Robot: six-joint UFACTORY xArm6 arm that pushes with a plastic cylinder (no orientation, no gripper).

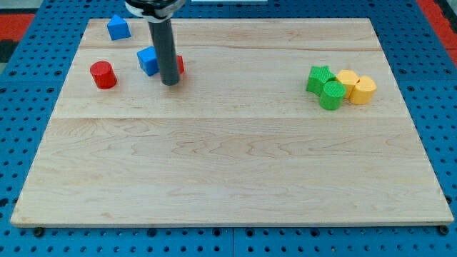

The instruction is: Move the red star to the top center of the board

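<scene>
The red star (179,65) lies at the view's upper left, mostly hidden behind my dark rod; only a red sliver shows at the rod's right side. My tip (170,83) rests on the board just below and in front of the star, touching or nearly touching it. A blue cube (148,61) sits right beside the rod on its left.
A red cylinder (103,74) lies at the left. A blue block (118,28) sits near the top left corner. At the right, a green star (319,77), a green cylinder (332,95) and two yellow blocks (348,81) (363,90) cluster together on the wooden board (228,157).
</scene>
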